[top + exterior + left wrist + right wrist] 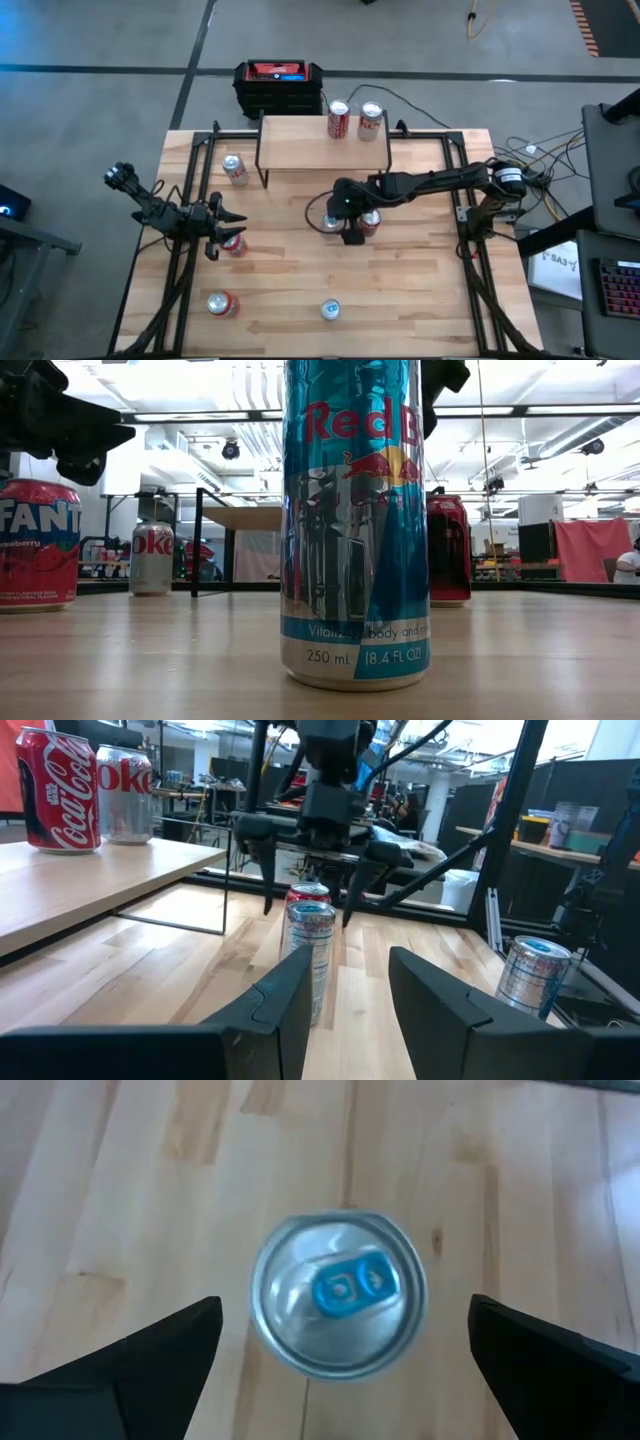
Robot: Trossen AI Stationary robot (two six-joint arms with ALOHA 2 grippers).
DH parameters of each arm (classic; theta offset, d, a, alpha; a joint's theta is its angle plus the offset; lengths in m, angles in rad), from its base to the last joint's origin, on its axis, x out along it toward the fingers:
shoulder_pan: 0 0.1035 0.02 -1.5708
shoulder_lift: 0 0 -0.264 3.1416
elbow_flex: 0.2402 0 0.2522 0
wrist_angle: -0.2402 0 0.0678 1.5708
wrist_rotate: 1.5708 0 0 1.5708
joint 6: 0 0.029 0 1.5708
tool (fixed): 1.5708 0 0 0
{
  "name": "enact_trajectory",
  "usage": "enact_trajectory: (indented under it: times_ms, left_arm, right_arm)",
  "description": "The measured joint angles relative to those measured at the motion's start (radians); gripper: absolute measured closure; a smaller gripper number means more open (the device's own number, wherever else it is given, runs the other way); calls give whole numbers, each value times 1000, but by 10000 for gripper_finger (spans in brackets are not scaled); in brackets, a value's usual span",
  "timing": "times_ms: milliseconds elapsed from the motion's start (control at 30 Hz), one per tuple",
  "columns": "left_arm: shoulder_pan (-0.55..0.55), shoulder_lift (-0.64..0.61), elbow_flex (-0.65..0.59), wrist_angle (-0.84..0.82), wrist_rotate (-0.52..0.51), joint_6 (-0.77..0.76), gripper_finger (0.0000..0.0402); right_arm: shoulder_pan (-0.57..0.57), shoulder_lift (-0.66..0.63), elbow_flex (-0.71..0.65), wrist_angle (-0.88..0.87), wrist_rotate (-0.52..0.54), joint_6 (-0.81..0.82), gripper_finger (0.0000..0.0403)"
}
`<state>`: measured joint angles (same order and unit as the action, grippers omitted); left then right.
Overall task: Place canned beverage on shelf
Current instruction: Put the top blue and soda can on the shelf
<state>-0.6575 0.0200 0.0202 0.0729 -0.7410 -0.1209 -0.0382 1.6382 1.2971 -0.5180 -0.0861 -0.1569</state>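
Note:
A slim silver can with a blue tab (329, 222) stands upright on the table in front of the shelf (300, 145). My right gripper (345, 1315) hangs open above the can, pointing down, one finger on either side and clear of it. The left wrist view shows the right gripper (308, 910) straddling the slim can (312, 950). A red can (371, 220) stands just beyond it. My left gripper (222, 230) is open and level at the table's left. A red can (236, 244) stands by its near finger. Two cans (338, 118) (370, 120) stand on the shelf board.
A black-and-red box (279, 85) stands behind the shelf. More cans stand at the left (235, 169), the near left (222, 303) and near the table's front edge (330, 310). The last one fills the low view (355, 520).

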Motion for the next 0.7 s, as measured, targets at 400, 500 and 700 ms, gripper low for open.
enact_trajectory:
  times_ms: [400, 500, 700]
  left_arm:
    - [0, 0, 0, 0, 0, 0, 283]
    - [0, 0, 0, 0, 0, 0, 283]
    - [0, 0, 0, 0, 0, 0, 283]
  right_arm:
    - [1, 0, -10, 31, -80, 4, 54]
    - [0, 0, -10, 60, -114, 20, 96]
    - [0, 0, -10, 90, -123, 27, 171]
